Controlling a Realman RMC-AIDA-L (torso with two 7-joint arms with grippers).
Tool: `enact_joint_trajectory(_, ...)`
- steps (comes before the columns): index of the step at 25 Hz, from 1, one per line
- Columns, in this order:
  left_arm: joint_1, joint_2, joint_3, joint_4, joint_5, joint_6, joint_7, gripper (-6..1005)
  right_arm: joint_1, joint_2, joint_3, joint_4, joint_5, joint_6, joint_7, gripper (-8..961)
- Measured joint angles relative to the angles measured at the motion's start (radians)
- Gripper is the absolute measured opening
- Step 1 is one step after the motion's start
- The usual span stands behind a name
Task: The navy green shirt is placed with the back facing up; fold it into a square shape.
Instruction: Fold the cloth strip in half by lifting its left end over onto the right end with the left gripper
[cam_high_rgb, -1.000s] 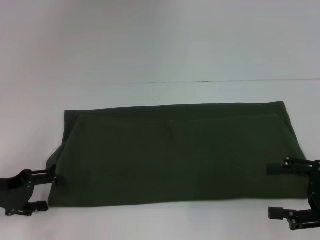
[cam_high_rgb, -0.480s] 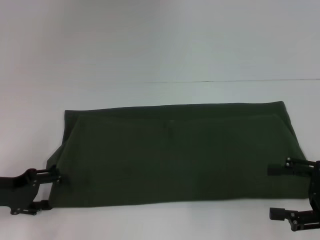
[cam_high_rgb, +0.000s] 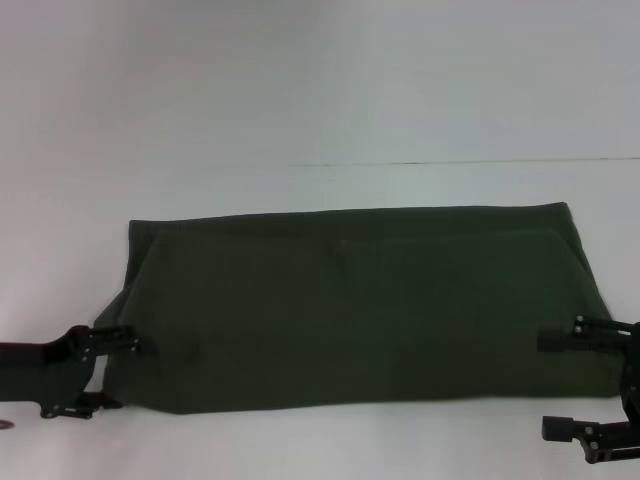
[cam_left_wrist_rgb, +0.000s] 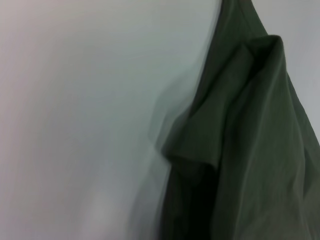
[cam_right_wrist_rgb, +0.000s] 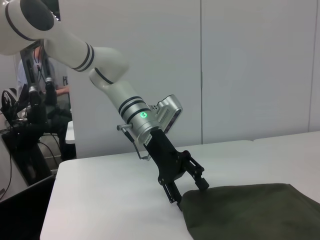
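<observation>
White tabletop (cam_high_rgb: 320, 110) fills the head view, meeting a pale wall beyond the dark green shirt (cam_high_rgb: 350, 310), which lies as a wide folded band with its plain side up; any lettering is hidden underneath. At the shirt's left near corner sits the left tool (cam_high_rgb: 112, 372), its two black fingers spread apart, one over the fabric edge and one just off the hem, so they straddle the corner without visibly pinching it. The left wrist view shows bare tabletop and rumpled shirt folds, partly smeared. At the shirt's right end sits the right tool (cam_high_rgb: 560, 385), fingers wide apart, one over the shirt's right edge, the other well above bare tabletop nearer the robot; its body is cut off by the frame.
</observation>
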Motion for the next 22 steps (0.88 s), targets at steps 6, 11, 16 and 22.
enact_joint_trajectory(6, -0.005, 0.000, -0.006, -0.012, -0.010, -0.015, 0.003, 904, 0.000, 0.000, 0.001, 0.000, 0.002, -0.001, 0.002, 914)
enact_joint_trajectory(11, -0.010, -0.003, -0.007, -0.028, -0.018, -0.051, 0.004, 903, 0.000, 0.000, 0.002, 0.000, 0.004, -0.001, 0.004, 914)
enact_joint_trajectory(16, -0.020, -0.009, -0.001, -0.048, -0.040, -0.081, 0.004, 903, 0.000, -0.001, 0.015, -0.003, 0.005, -0.012, 0.007, 913)
enact_joint_trajectory(22, -0.025, -0.009, 0.001, -0.053, -0.038, -0.080, 0.003, 903, 0.000, -0.002, 0.015, -0.006, 0.005, -0.017, 0.010, 913)
